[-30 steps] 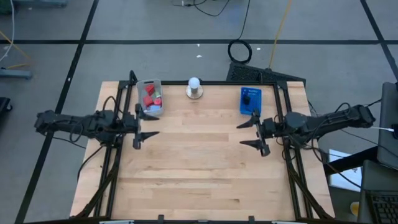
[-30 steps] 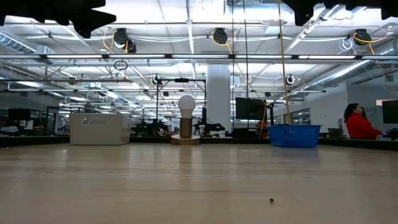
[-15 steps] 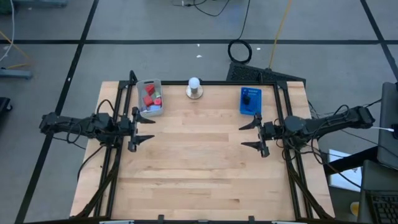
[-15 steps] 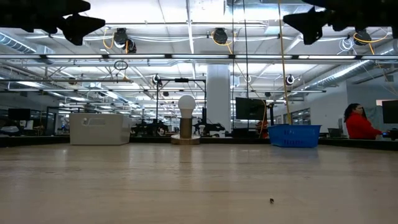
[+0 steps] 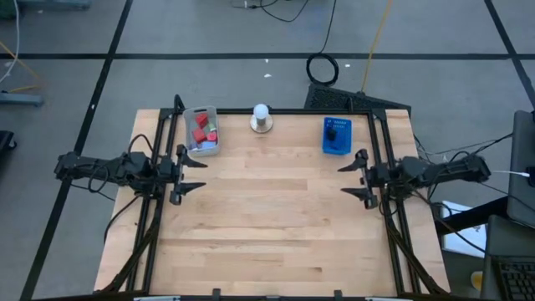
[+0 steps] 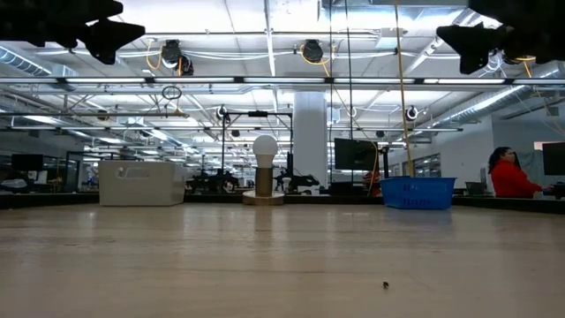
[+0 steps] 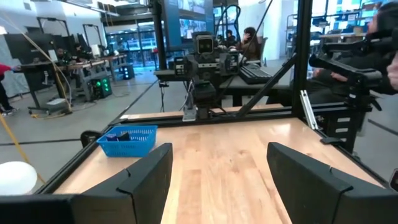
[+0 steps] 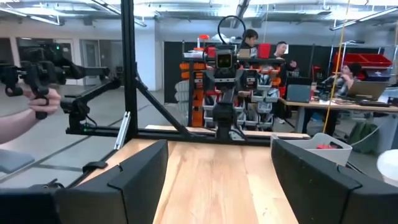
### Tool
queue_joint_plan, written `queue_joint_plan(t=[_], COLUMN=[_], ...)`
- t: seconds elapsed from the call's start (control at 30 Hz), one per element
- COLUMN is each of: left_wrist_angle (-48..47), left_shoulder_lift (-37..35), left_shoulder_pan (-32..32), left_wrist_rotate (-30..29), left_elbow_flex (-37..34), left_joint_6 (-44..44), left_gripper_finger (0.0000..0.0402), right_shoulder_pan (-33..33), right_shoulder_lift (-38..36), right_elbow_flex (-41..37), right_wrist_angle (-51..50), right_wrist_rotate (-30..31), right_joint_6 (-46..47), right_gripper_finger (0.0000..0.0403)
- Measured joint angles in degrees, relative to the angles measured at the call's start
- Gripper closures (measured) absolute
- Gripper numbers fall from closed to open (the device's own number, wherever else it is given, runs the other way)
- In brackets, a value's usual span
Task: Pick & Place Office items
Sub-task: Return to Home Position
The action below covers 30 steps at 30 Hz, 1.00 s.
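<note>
The office items (image 5: 201, 130) show as small red and blue pieces lying inside the grey tray (image 5: 215, 142) at the far left of the table. One dark piece (image 5: 331, 132) lies in the blue tray (image 5: 346, 144) at the far right. My left gripper (image 5: 197, 175) hovers open over the table's left side, just nearer than the grey tray. My right gripper (image 5: 343, 181) hovers open over the right side, nearer than the blue tray. Both hold nothing. In the low view both sets of fingers hang high above the tabletop.
A white ball on a round grey base (image 5: 262, 118) stands at the far edge between the two trays. Black frame rails run along the table's left and right sides. The wooden middle (image 5: 267, 209) lies between the grippers. A person's hand (image 8: 31, 102) shows beyond the table.
Both grippers have drawn back from the middle, still open and holding nothing. The left one moved a little toward the table's left edge. The right one moved farther, toward the right edge. The trays and items have stayed put.
</note>
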Motion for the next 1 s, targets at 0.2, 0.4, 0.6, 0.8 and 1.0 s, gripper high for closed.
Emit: queue_joint_plan(t=[0.2,0.4,0.6,0.8,1.0], left_wrist_angle=[0.10,0.10,1.00,8.68,12.45], left_shoulder_lift=[0.00,0.00,0.00,0.02,0.02], left_shoulder_pan=[0.02,0.04,0.04,0.04,0.04], left_wrist_rotate=[-0.62,-1.13,-1.56,-1.61,-1.61], left_elbow_flex=[0.00,0.00,-1.14,-7.23,-10.19], left_joint_6=[1.36,1.38,1.38,0.81,-0.59], left_gripper_finger=[0.0142,0.0142,0.0142,0.0142,0.0142], right_shoulder_pan=[-2.02,-4.63,-6.46,-6.79,-6.79], right_shoulder_lift=[-7.64,-11.16,-11.00,-11.02,-11.00], right_elbow_flex=[-0.02,-0.02,-0.04,-0.04,-0.04], right_wrist_angle=[-8.05,-12.33,-16.39,-16.90,-16.90], right_wrist_rotate=[0.21,0.16,0.94,1.50,1.50], right_joint_6=[-0.02,0.16,1.05,1.73,2.14], right_gripper_finger=[0.0124,0.0124,0.0124,0.0124,0.0124])
